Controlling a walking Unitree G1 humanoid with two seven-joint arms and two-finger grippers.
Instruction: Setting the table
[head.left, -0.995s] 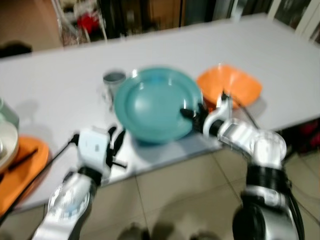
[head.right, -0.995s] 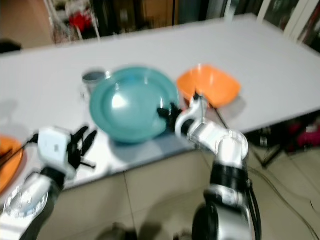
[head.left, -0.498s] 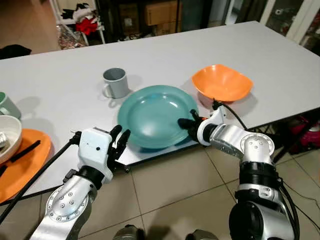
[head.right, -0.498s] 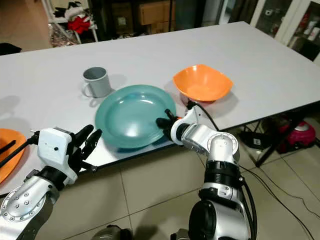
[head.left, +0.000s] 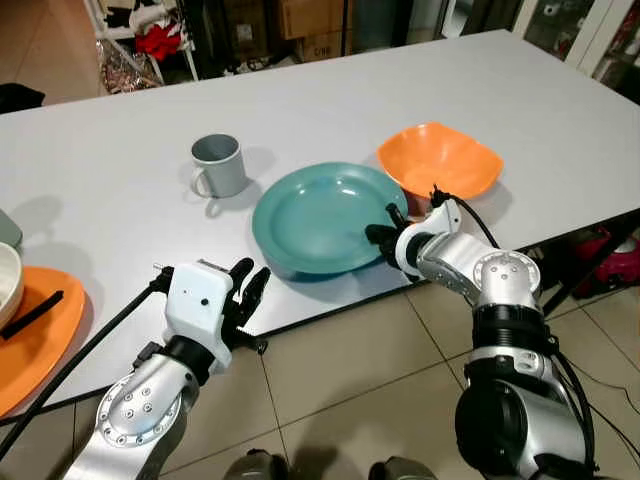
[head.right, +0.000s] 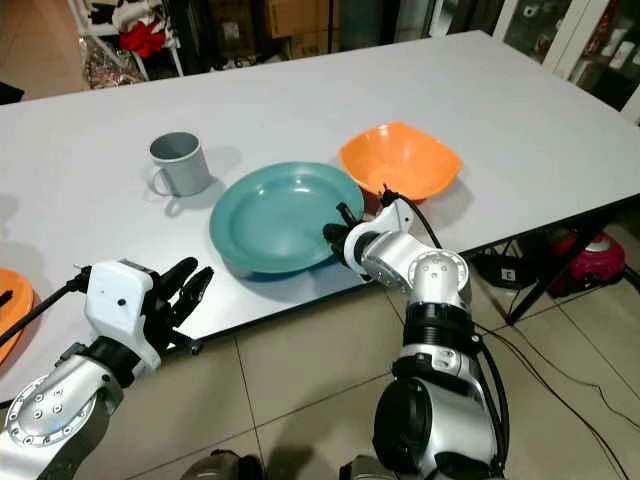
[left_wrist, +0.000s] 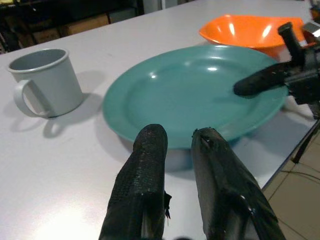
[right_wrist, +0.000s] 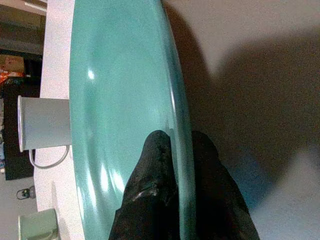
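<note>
Fig. | R gripper (head.left: 385, 232): fingers clamped on rim of teal plate (head.left: 318, 217), w/ plate near front edge of white table (head.left: 120, 120) | L gripper (head.left: 245, 292): at front edge, fingers nearly together, holding nothing | grey mug (head.left: 219, 164) behind plate | orange bowl (head.left: 440, 162) beside plate, toward right edge
</note>
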